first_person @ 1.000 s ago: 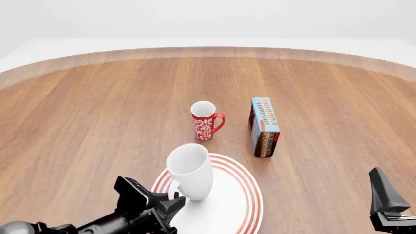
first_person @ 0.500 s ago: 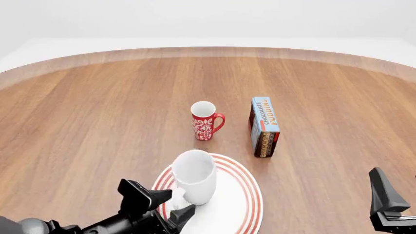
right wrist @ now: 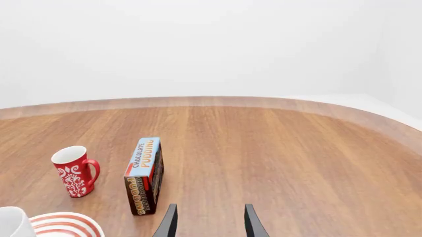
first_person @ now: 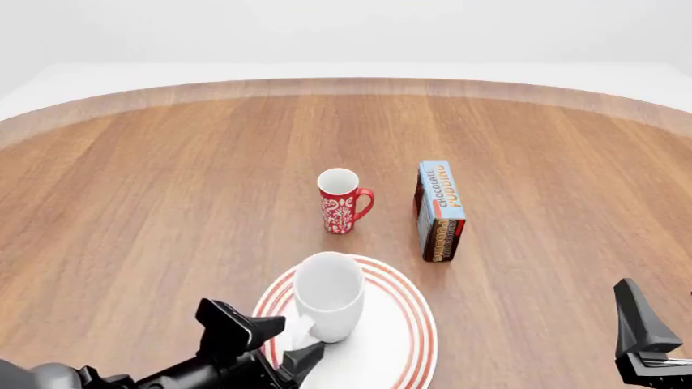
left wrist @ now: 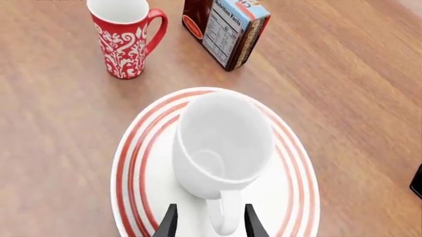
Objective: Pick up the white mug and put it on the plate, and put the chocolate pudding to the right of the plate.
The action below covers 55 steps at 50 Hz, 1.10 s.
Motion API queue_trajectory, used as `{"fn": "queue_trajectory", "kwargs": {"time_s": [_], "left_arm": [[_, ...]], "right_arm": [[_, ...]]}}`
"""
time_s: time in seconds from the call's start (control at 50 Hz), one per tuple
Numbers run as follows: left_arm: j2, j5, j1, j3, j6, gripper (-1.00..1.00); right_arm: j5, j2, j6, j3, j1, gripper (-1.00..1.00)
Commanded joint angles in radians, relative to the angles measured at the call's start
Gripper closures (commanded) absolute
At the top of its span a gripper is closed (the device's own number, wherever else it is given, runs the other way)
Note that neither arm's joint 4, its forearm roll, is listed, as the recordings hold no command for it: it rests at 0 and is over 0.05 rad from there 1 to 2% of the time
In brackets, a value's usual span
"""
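The white mug (first_person: 327,294) stands on the plate (first_person: 406,336), its handle between the left gripper's (left wrist: 209,226) parted jaws, untouched. The pudding (first_person: 442,210) stands at the plate's one o'clock on the counter (first_person: 162,178); the right gripper's (right wrist: 209,222) jaws gape empty.

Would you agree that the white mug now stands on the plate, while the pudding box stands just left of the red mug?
Not quite: the front view shows the pudding box standing to the right of the red mug, not left. The white mug does stand on the plate.
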Motion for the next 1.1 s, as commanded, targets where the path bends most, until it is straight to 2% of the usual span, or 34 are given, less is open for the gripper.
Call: {"fn": "queue_trajectory", "kwargs": {"time_s": [0.02, 0.34, 0.44, 0.6, 0.64, 0.7, 0.82, 0.96, 1.1], "left_arm": [[-0.052, 0.045, 0.007, 0.003, 0.012, -1.0], [-0.206, 0.167, 0.008, 0.005, 0.042, -1.0], [-0.319, 0.267, 0.017, -0.011, 0.068, -1.0], [-0.427, 0.364, 0.029, -0.027, 0.103, -1.0], [-0.521, 0.439, 0.05, -0.04, 0.129, -1.0], [-0.565, 0.48, 0.057, -0.05, 0.14, -1.0], [-0.773, 0.627, 0.142, -0.066, 0.175, -1.0], [-0.894, 0.71, 0.213, -0.067, 0.211, -1.0], [-1.051, 0.827, 0.332, -0.082, 0.252, -1.0]], "right_arm": [[0.0, 0.0, 0.0, 0.0, 0.0, -1.0], [0.0, -0.002, -0.004, 0.0, 0.002, -1.0], [-0.001, -0.002, -0.004, 0.0, 0.002, -1.0], [-0.001, -0.002, -0.005, 0.0, 0.002, -1.0], [-0.001, -0.001, -0.005, 0.0, 0.002, -1.0], [-0.001, -0.001, -0.005, 0.0, 0.001, -1.0], [-0.001, 0.0, -0.005, 0.0, 0.001, -1.0], [-0.001, 0.0, -0.004, 0.0, 0.001, -1.0], [0.0, 0.0, -0.005, 0.0, 0.001, -1.0]]}}
